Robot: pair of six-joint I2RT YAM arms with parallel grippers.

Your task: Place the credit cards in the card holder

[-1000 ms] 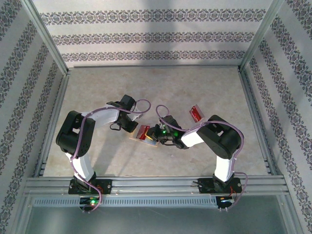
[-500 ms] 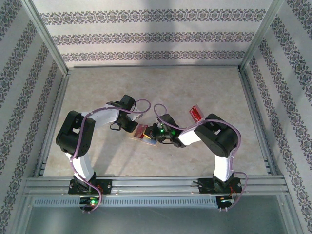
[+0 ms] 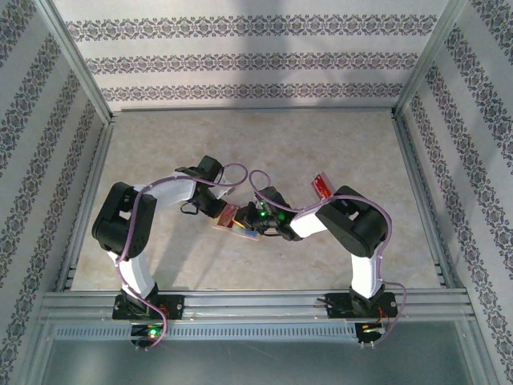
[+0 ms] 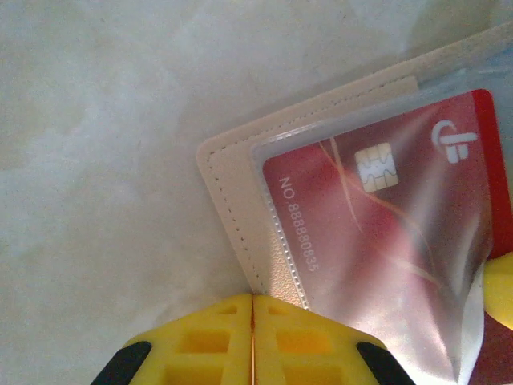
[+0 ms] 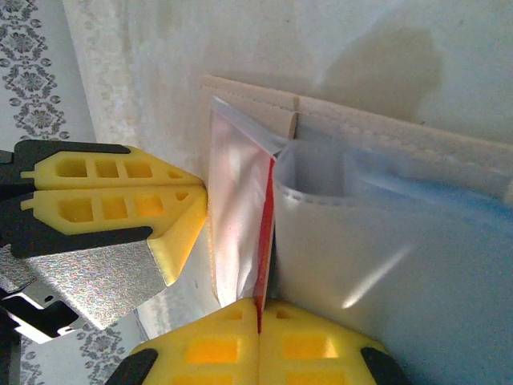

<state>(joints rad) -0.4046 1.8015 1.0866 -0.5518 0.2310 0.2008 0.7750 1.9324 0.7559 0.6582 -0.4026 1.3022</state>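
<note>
Now the red credit card (image 5: pixel 265 233), clamped in the right claw (image 5: pixel 258 317), is driven deeper into the card holder (image 4: pixel 236 200), itself pinched by the left claw (image 4: pixel 252 309).

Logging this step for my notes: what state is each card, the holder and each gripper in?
card holder: open on the table, clear sleeve lifted.
held card: partly inside the clear sleeve, edge pinched.
spare card: lying loose on the table.
left gripper: shut, tips at the holder's edge.
right gripper: shut on the held card.
</note>
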